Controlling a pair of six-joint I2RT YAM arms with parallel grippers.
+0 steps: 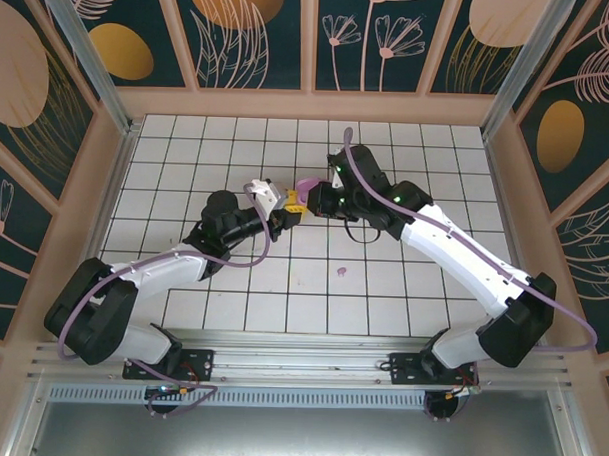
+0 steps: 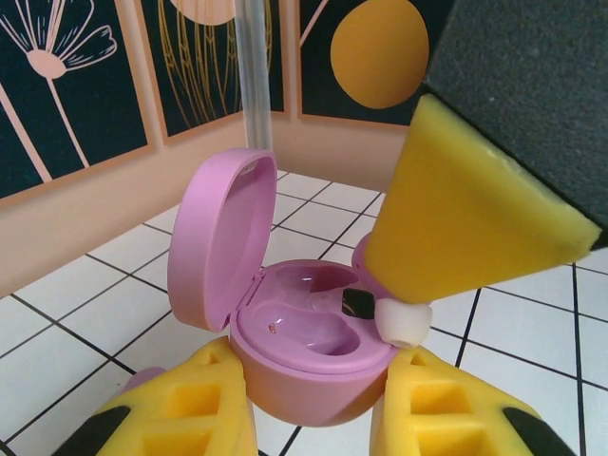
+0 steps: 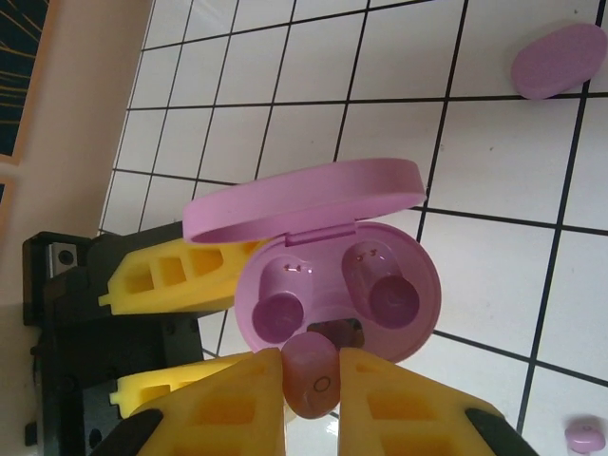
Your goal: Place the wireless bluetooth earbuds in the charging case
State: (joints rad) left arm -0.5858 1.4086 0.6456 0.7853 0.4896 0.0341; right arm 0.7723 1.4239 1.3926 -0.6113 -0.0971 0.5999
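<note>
W/ left gripper [image 2: 318, 385] clamped on the open charging case [image 3: 426, 280] & right gripper [image 3: 312, 385] pinching an earbud [image 3: 309, 369] at its rim, a misaligned bud could've jammed or dropped.

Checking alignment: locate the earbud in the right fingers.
Right wrist view: the earbud is pinched between the right fingers at the front rim of the open charging case.
</note>
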